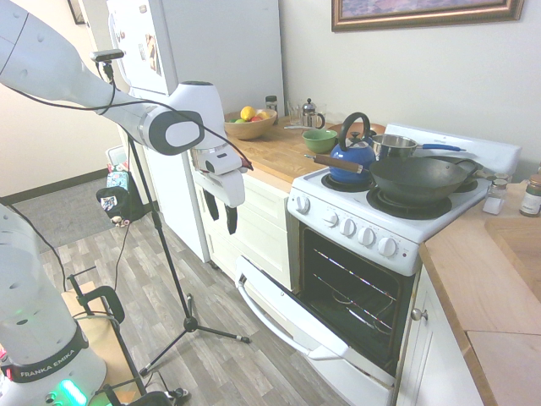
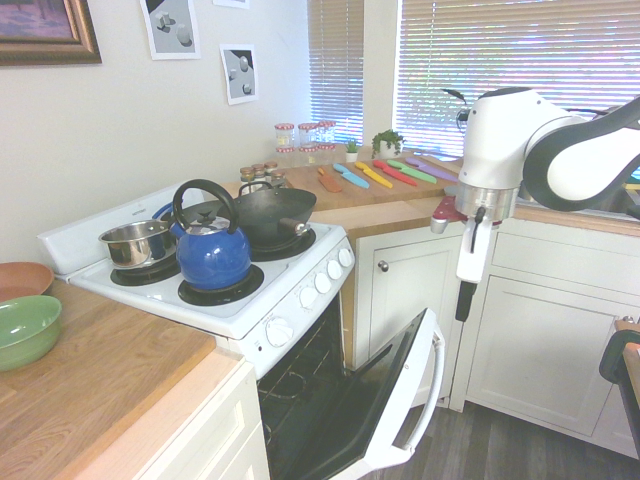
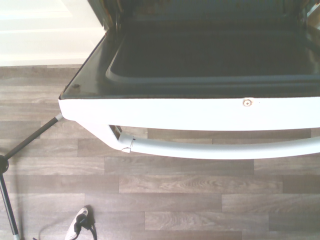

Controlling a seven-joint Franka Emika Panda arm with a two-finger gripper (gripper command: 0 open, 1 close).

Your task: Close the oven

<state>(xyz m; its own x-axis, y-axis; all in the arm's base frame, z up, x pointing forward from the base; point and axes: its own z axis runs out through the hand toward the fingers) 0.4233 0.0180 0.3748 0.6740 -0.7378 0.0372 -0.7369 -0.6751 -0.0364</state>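
The white oven (image 1: 363, 233) (image 2: 300, 300) stands between wooden counters. Its door (image 1: 292, 317) (image 2: 405, 395) hangs partly open, tilted down and outward, and dark racks show inside. A white bar handle (image 1: 260, 311) (image 2: 437, 385) (image 3: 225, 150) runs along the door's outer edge. My gripper (image 1: 220, 211) (image 2: 464, 295) hangs in the air, fingers pointing down and open, holding nothing. It is above and slightly out from the handle edge, well clear of it. In the wrist view I look straight down on the door's top edge (image 3: 200, 112) and the handle.
A blue kettle (image 1: 351, 156), a wok (image 1: 418, 178) and a steel pot (image 2: 135, 243) sit on the burners. White cabinets (image 1: 254, 220) (image 2: 560, 320) flank the oven. A refrigerator (image 1: 203, 59) stands behind my arm. Wood floor (image 3: 175, 200) lies below the door.
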